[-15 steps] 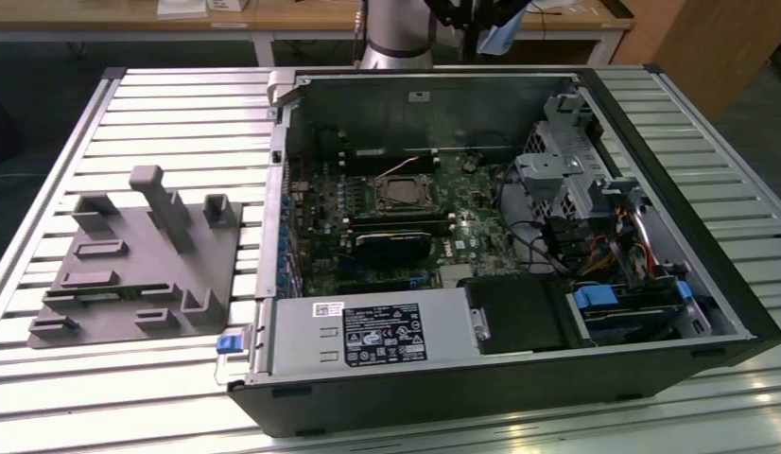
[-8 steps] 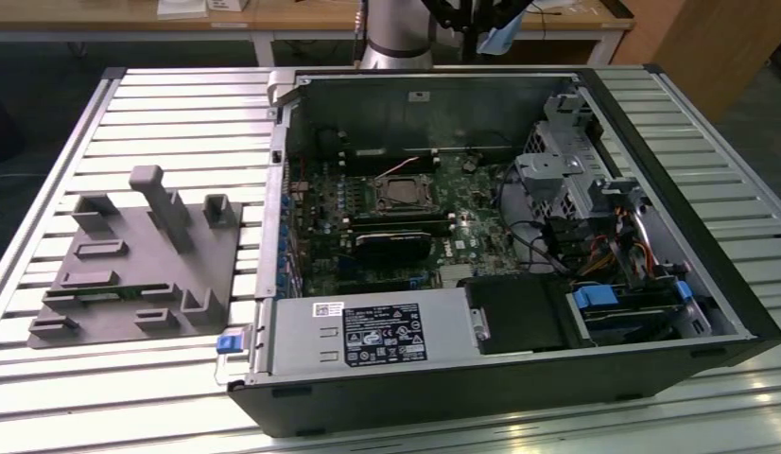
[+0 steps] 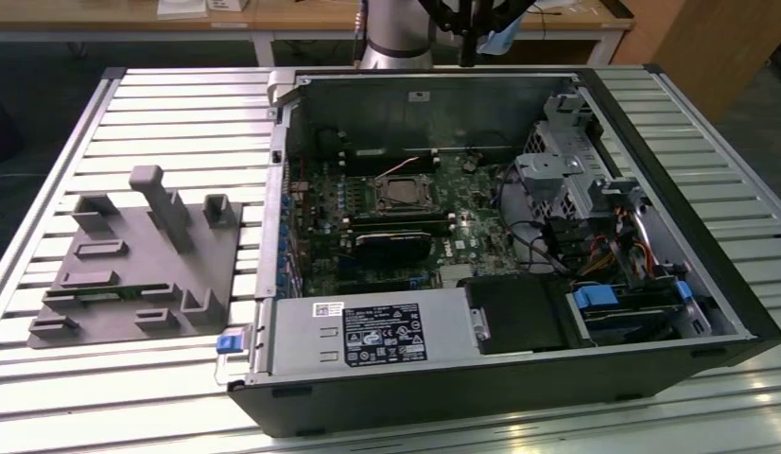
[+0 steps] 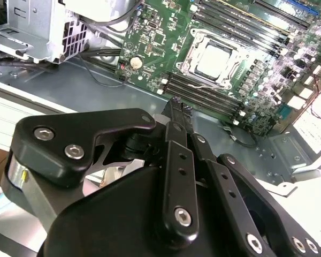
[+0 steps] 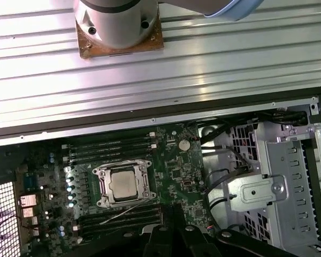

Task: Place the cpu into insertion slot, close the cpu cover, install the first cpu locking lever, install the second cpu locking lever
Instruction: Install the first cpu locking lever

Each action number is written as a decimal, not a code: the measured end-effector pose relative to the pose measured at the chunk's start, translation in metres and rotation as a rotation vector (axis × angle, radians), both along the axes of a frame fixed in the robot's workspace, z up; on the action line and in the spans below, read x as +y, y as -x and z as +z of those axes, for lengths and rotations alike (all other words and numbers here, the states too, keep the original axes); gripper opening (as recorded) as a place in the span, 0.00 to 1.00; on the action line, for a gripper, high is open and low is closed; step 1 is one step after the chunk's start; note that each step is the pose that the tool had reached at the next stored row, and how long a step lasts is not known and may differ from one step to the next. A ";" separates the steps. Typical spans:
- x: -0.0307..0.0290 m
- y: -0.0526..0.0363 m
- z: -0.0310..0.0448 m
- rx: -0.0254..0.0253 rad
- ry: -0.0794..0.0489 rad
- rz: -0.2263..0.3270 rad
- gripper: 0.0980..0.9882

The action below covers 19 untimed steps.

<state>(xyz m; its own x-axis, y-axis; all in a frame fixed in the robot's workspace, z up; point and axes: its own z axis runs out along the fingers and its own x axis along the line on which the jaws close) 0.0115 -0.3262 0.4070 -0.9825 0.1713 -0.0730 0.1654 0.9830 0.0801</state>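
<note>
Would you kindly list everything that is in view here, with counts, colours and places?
table: one, silvery slats, under everything
computer case: one, black, open, on the table
circuit board: one, green, inside the case
cpu: one, silver-grey, mid-board
cpu cover: one, silvery, flat around the cpu
fixture block: one, grey, exterior view's left of the case
arm: one, grey, base on the table beside the case
gripper: one, black, above the board, jaws together, empty

gripper (image 4: 177,107) points down, jaws pressed together.
</note>
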 end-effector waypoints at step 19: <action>0.0000 0.0000 -0.0081 0.0000 0.000 0.000 0.01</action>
